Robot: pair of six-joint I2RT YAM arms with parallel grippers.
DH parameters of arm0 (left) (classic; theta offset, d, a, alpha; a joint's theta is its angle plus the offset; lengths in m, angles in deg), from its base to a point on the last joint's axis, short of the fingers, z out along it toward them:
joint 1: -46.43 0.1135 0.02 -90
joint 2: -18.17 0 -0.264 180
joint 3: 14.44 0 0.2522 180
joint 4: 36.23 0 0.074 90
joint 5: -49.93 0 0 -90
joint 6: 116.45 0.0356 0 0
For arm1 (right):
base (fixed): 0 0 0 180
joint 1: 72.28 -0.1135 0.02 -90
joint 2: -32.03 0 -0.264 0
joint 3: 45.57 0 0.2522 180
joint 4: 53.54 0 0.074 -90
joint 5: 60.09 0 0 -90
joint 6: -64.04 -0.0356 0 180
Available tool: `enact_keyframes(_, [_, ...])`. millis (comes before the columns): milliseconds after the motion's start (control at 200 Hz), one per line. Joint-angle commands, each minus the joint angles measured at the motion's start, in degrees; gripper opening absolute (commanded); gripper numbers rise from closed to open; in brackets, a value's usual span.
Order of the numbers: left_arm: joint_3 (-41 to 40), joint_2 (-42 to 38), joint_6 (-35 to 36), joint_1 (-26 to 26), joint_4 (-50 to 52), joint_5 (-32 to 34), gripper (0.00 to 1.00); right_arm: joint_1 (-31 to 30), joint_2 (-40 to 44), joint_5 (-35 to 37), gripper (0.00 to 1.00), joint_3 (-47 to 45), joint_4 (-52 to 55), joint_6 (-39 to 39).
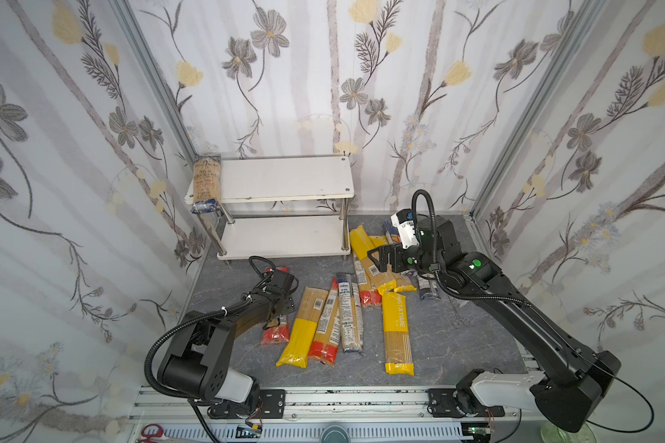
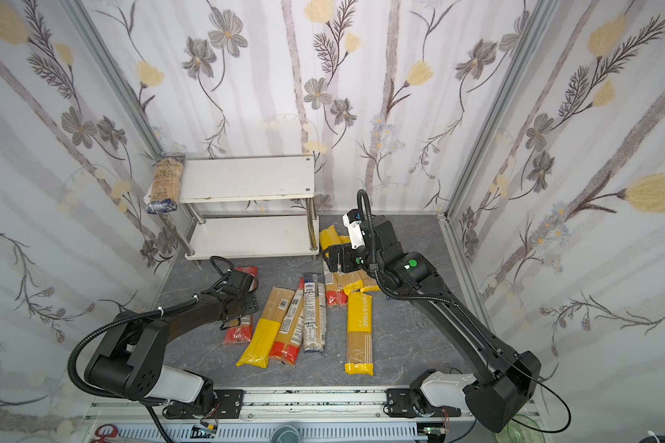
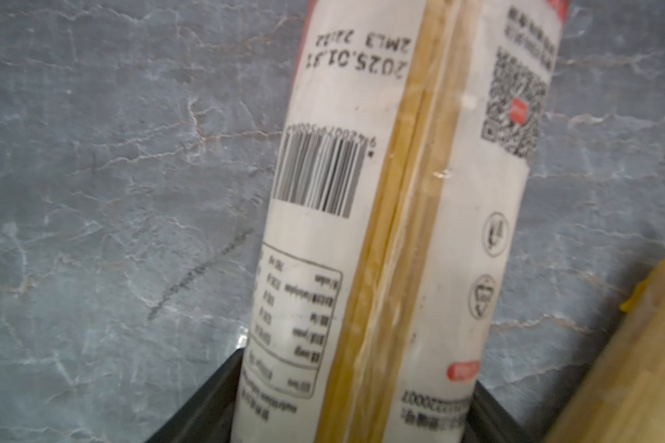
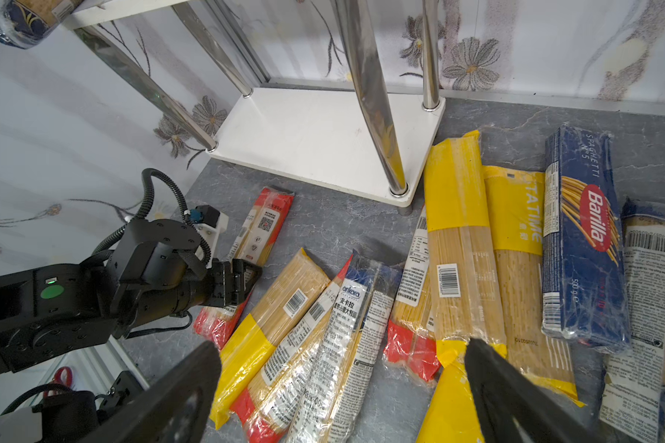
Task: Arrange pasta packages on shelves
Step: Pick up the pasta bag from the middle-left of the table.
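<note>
Eleven long, narrow packets of spaghetti [image 1: 349, 314], all clear plastic over tan strands, with ends and labels in yellow, red or dark blue.

One blue-ended packet [image 1: 207, 182] flat on the top board of the shelves [image 1: 285, 178], at the left end, dark end poking past the front edge. Shelves at the back left corner of the counter [image 1: 457, 345]: two white boards joined by shiny metal posts.

Ten more flat on the grey marbled counter. Toward the middle, a loose row side by side, lengths running roughly front to back:
- red-ended packet [image 1: 275, 333] nearest the left edge
- yellow-ended packet [image 1: 302, 333]
- a second red packet [image 1: 325, 330] touching it
- a white-labelled packet with blue ends
- a yellow packet marked PASTATIME [image 1: 397, 330], a little apart

Behind that, just right of the shelves, a crowded heap of overlapping packets: two yellow, one red-ended, a dark blue Barilla packet [image 4: 584, 237] and one more with a dark end.

Left gripper [image 4: 246, 274] pointing down over the middle of the red-ended packet. Jaws astride it, fingers [image 3: 208, 406] close against both sides. White label, barcode and QR square facing up in the left wrist view. Pressing or merely flanking: impossible to tell. Packet flat on the counter.

Right gripper [image 1: 375, 261] above the heap by the shelves, jaws spread wide, holding nothing.
</note>
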Motion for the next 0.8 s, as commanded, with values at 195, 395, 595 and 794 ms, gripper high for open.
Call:
enact_keyframes(195, [-4.22,-5.44,-8.06,-4.40,4.23,-11.43,0.23,-3.08,5.67,1.05,1.00,-5.13,-1.09,-3.73])
enact_keyframes(395, [-3.70,-10.99,-7.75,-4.47,4.90,-13.26,0.05,-4.02,8.51,1.33,1.00,-6.44,-1.41,-4.62])
enact_keyframes(595, [-1.93,-18.59,-8.44,-4.50,7.48,-16.32,0.03,-4.20,10.32,1.73,1.00,-6.26,-0.53,-4.68])
enact_keyframes(794, [3.86,-22.55,-8.86,-6.11,13.10,-19.28,0.00,-4.22,11.56,1.67,1.00,-5.92,0.29,-4.67])
